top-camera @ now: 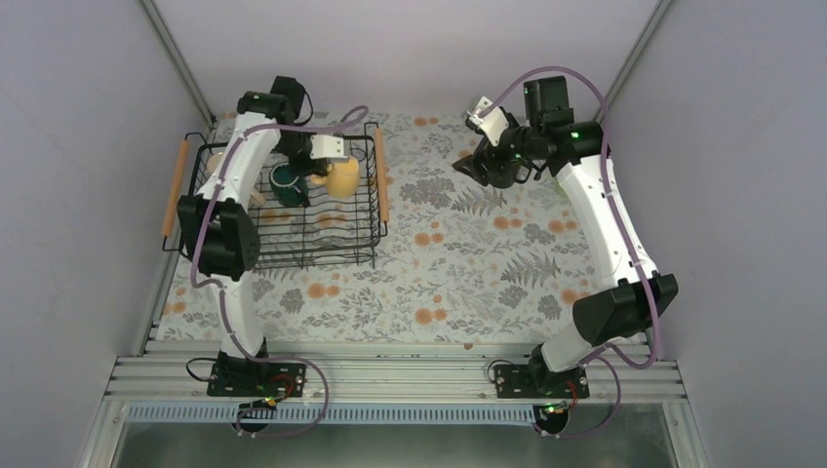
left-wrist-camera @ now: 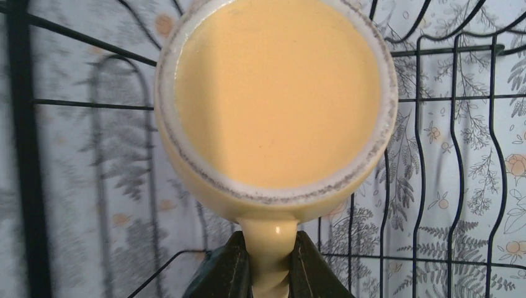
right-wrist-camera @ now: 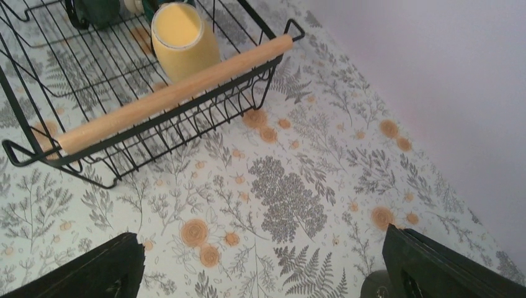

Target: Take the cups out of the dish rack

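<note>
The yellow cup (top-camera: 342,178) sits inside the rack (top-camera: 293,261), in its far right part, just beside the right wooden rod (top-camera: 382,175). In the left wrist view its base faces the camera, with the rack's wires behind it. Whether it rests on the wires or hangs just above them, I cannot tell. The left hand (left-wrist-camera: 271,257) is closed on the cup's ear, one finger pressed to each side of it. A teal cup (top-camera: 288,184) stands in the rack just left of the yellow one, partly hidden under the left arm. A cream cup can partly be made out under that arm.

The rack lies on the left side of the counter (top-camera: 468,263), which has a leaf and flower print. Its second wooden rod (top-camera: 176,185) runs along the left side.

The right hand (top-camera: 480,162) hangs above the far middle of the counter, apart from the rack to its left. Its fingers (right-wrist-camera: 93,273) are spread wide and it holds nothing.
</note>
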`<action>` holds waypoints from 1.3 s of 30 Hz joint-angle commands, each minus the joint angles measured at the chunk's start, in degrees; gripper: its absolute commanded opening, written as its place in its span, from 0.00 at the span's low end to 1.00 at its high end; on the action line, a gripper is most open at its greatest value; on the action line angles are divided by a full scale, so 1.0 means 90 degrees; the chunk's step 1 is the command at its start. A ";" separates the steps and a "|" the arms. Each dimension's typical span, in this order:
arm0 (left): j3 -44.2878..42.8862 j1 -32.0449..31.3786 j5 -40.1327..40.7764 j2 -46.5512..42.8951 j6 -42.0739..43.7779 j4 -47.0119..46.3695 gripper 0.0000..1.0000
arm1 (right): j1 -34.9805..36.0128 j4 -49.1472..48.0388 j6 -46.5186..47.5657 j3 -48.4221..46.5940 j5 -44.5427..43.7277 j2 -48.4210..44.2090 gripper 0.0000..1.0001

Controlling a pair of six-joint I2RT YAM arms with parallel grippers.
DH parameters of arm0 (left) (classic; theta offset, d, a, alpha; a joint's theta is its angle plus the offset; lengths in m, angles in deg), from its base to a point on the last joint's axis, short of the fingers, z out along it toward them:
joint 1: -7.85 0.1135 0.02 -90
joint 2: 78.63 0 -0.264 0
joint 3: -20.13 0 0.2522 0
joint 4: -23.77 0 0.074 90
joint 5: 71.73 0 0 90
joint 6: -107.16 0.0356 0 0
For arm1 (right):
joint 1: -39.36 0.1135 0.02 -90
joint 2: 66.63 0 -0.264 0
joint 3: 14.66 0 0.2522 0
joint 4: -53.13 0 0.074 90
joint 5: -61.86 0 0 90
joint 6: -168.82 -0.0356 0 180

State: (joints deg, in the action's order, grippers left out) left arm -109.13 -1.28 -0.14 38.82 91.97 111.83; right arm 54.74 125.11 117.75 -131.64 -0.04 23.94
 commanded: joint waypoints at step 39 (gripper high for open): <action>0.2533 -0.0108 -0.4690 -0.3053 -0.6165 -0.8957 0.03 | -0.0463 -0.0211 -0.0462 -0.2858 0.5950 0.2374 1.00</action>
State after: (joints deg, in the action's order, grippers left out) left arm -87.84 -1.89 -37.39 11.14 42.64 44.36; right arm 51.98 128.52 114.54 -158.35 46.71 46.67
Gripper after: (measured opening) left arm 0.122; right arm 0.998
